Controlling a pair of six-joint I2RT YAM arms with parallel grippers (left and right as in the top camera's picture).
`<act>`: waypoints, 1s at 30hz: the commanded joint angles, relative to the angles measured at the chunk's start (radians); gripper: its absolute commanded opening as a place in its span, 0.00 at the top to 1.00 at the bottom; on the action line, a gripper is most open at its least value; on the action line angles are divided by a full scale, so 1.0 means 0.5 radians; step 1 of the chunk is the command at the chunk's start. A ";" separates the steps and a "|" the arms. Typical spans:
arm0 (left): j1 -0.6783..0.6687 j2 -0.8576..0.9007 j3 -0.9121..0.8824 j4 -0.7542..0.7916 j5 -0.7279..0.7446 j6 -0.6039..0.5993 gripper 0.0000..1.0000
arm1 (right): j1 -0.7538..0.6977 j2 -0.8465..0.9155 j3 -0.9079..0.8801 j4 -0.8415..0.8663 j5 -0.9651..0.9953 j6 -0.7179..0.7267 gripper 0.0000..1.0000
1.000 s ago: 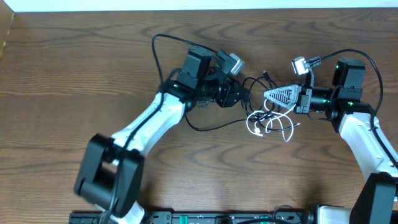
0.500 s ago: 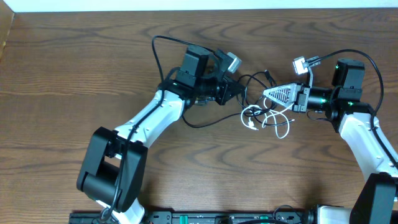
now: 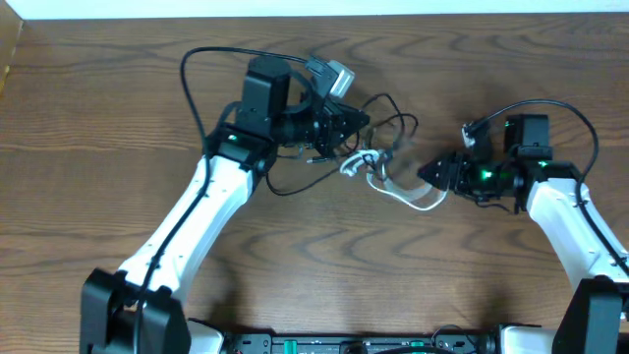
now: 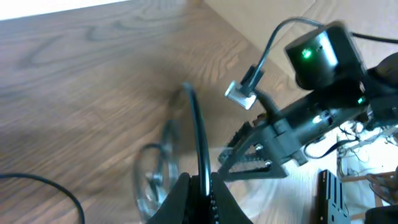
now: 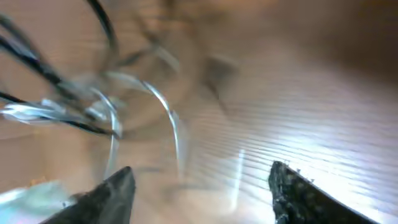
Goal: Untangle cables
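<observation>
Right gripper (image 3: 434,172): fingers are seen spread apart, with nothing held between them.
White cable (image 3: 361,161): hanging in the air between the two grippers.
Left gripper (image 4: 199,186): clenched on a black cable (image 4: 198,130), which rises from the closed fingers.

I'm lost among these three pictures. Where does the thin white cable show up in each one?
Overhead: the thin white cable lies near the picture's centre, slightly right.
Left wrist: a blurred pale loop at lower left.
Right wrist: blurred white loops left of centre.
Shared landmark: the thin black cable, which runs close beside it in every view.
</observation>
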 commanded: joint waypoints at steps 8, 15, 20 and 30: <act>0.066 -0.171 -0.006 -0.105 -0.043 -0.025 0.92 | 0.062 -0.041 0.005 -0.001 0.161 0.024 0.03; 0.087 -0.246 -0.006 -0.099 -0.043 -0.026 0.92 | 0.139 -0.040 0.005 0.267 -0.425 -0.150 0.02; 0.087 -0.336 -0.006 -0.098 -0.044 -0.025 0.92 | 0.302 -0.040 0.005 0.305 -0.079 0.101 0.33; 0.091 -0.642 -0.005 -0.099 -0.142 -0.108 0.92 | 0.681 -0.040 0.005 0.536 0.367 0.334 0.39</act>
